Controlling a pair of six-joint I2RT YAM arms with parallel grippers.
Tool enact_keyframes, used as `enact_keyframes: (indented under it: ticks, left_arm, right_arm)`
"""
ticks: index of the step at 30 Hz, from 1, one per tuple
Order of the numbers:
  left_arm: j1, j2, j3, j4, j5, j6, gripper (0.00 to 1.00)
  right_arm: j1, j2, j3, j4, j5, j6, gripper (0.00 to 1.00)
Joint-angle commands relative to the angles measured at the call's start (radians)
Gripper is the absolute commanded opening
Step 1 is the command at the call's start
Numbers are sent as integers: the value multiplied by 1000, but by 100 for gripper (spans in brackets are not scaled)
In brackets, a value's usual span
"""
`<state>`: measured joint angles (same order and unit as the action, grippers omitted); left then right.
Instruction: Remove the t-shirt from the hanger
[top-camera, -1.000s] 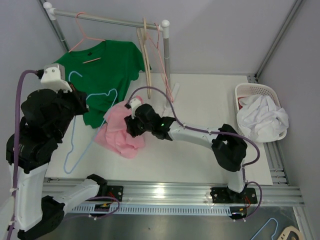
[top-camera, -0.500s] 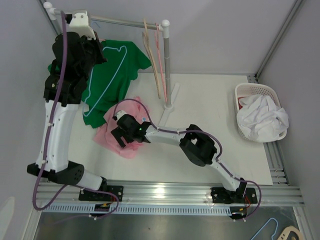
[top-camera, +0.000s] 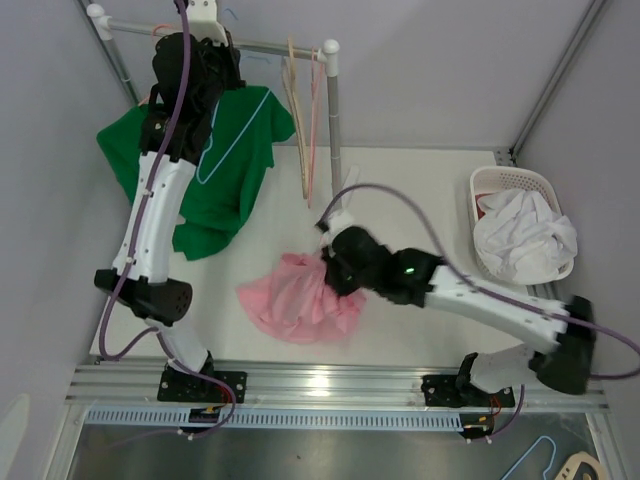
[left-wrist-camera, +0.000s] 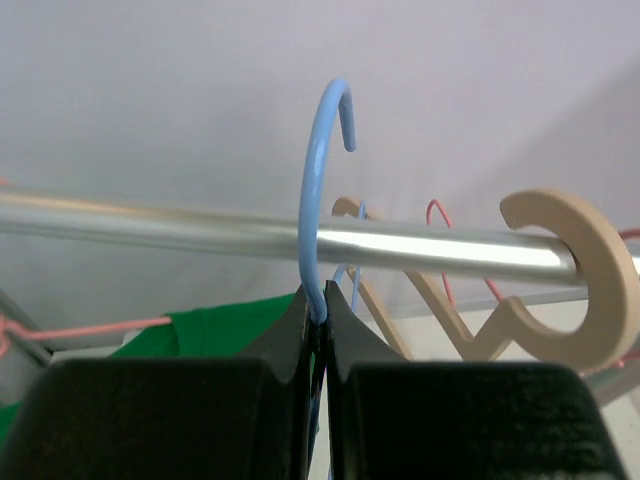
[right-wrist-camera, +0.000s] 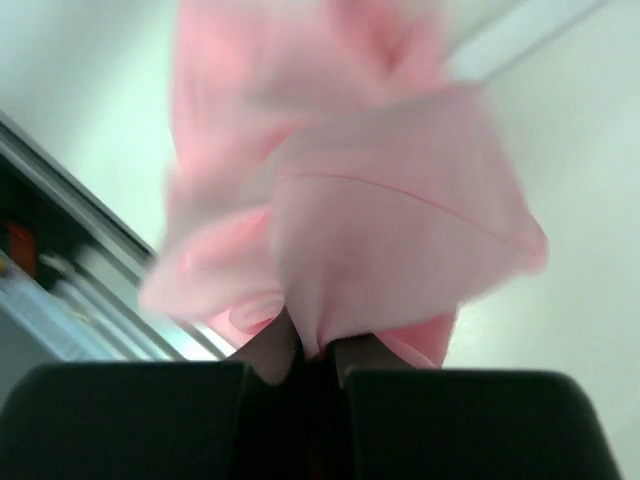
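From above, the left gripper (top-camera: 226, 48) is up at the metal rail (top-camera: 270, 45) in the back left corner. The blue hanger (top-camera: 222, 150) dangles from it, bare, in front of a green t-shirt (top-camera: 245, 185) that hangs off the same rail. The pink t-shirt (top-camera: 298, 305) is off the hanger and hangs bunched from the right gripper over the white table (top-camera: 420, 200), towards the near edge. The right gripper (top-camera: 332, 272) is at its upper right corner, but this view does not show how the fingers hold it. A basket (top-camera: 500, 180) of white cloth sits at the far right. Wooden hangers (top-camera: 293, 90) hang near the rail's right post.

The left wrist camera shows what the overhead view hides. The left gripper (left-wrist-camera: 318, 305) has its fingers pressed tight together on the neck of the blue hanger (left-wrist-camera: 312, 190). The hook curves up across the metal rail (left-wrist-camera: 180, 228), though I can't tell whether it rests on it. The wooden hangers (left-wrist-camera: 585, 270) are hooked on further right, and a bit of the green t-shirt (left-wrist-camera: 225, 325) shows below.

The right wrist camera is blurred but settles the grip. The right gripper (right-wrist-camera: 310, 365) is closed almost fully, pinching a fold of the pink t-shirt (right-wrist-camera: 390, 240). The cloth fans out from the fingertips over the white table (right-wrist-camera: 570, 260).
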<state>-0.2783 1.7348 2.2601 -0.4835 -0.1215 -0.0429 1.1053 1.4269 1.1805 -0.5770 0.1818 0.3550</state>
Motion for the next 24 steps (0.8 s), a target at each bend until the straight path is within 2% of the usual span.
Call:
enact_keyframes:
  ticks: [1,2,6,9,12,15,17,18,19,21,24]
  left_arm:
    - [5,60,104,45,49,14,1]
    - [4,65,101,65,57,12,1]
    - [-2,97,87,74,95,6,1]
    - [-18,114,87,75,98,5,1]
    - [-35,129,79,79,108,3,1]
    - [-51,134,59,88,114,0,1]
    - [-61,140,52,92,153,-6,1]
    - [-71,143,49,91,157,-8,1]
    - [-78,144,50,92,154,-11,1]
    - [-94,147,32,97,152,-9,1]
    - [-107,154,24,105,157,-14,1]
  right_arm:
    - [-62,-256,210,-180,205,7,0]
    - [-77,-281,331,-267,256,3,0]
    - [-194,-338,584,-388,473,-45,0]
    - [-344,-313,710,-379,632,-94,0]
    - [-534,-289,766,-322,650,-136,0]
    - [-753,-263,786,-282,611,-151,0]
    - [-876,-205,785,-300,503,-134,0]
    - [-1001,-185,774,-303,436,-125,0]
    - [-1063,-168,762,-302,291,-111,0]
    - [-1219,-134,708,-278,181,-65,0]
    - [-1326,-111,673,-241,24,-16,0]
